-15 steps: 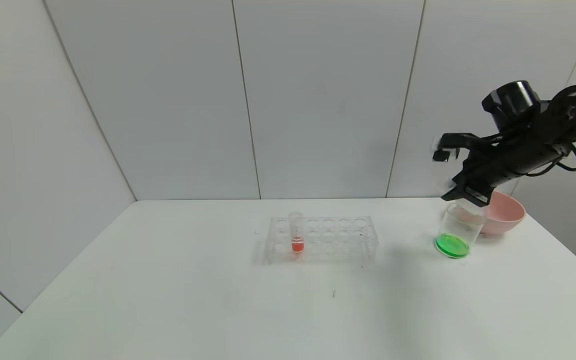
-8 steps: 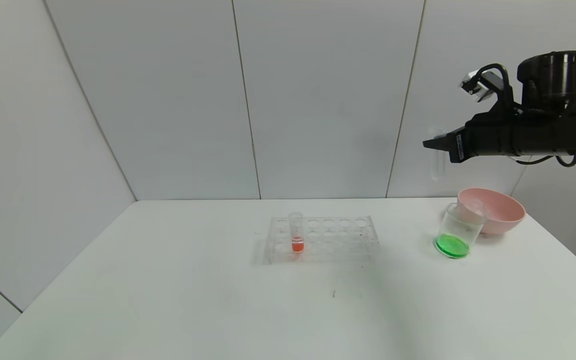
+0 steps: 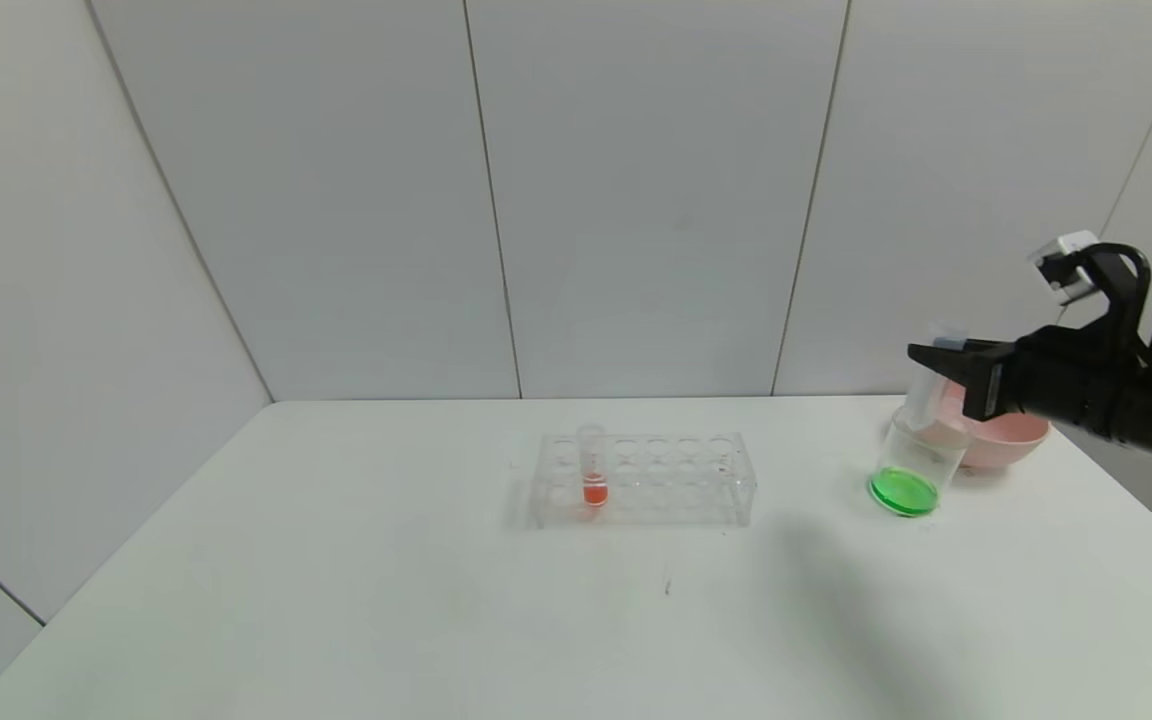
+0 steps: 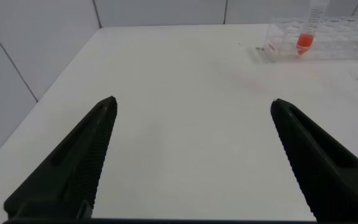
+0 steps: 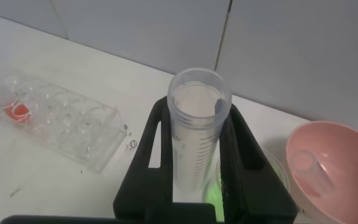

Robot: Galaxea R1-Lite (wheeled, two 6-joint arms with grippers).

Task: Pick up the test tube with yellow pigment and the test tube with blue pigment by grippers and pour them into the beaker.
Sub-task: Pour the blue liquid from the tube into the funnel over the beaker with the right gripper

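The beaker (image 3: 914,455) stands at the table's right and holds green liquid; in the right wrist view its rim (image 5: 277,169) shows behind my fingers. My right gripper (image 3: 928,354) is shut on an empty clear tube (image 3: 924,388), held above and in front of the beaker's rim, close to the pink bowl. In the right wrist view the gripper (image 5: 197,111) clamps the tube (image 5: 196,134), with its open mouth facing the camera. No yellow or blue liquid shows in any tube. My left gripper (image 4: 191,109) is open over bare table at the left.
A pink bowl (image 3: 1018,432) sits behind the beaker with another empty tube (image 5: 306,168) lying in it. A clear tube rack (image 3: 676,482) stands mid-table and holds an orange-liquid tube (image 3: 593,472). The table's right edge is near the bowl.
My right gripper, still holding the tube, went from tipped over the beaker to raised and level, then came down and to the right toward the bowl.
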